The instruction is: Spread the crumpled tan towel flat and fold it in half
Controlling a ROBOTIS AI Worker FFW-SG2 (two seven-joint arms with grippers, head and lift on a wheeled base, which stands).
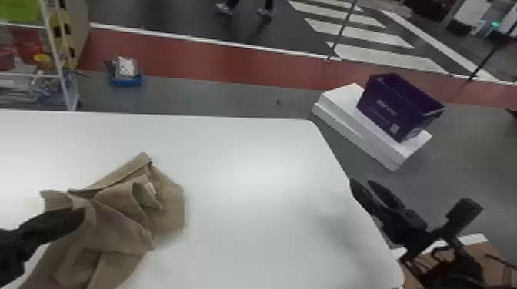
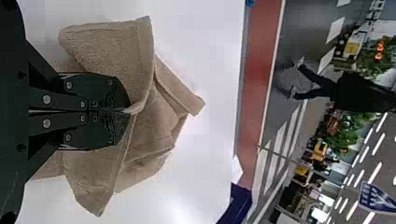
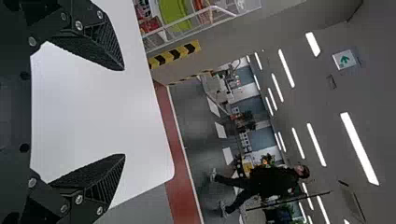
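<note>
Head view: the crumpled tan cloth towel (image 1: pixel 119 215) is bunched on the smooth white table (image 1: pixel 250 165), at the robot's left side. The black two-fingered left gripper (image 1: pixel 79 216) is clenched on a fold of it; the black right gripper (image 1: pixel 361 183) stands open near the table's right edge (empty, I see). Spreading is the present step, I think; next, the right one should take a free corner.

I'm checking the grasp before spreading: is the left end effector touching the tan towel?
Touching. In the left wrist view, the left end effector has its fingers closed together, with a fold of the tan towel pinched at their tips.
</note>
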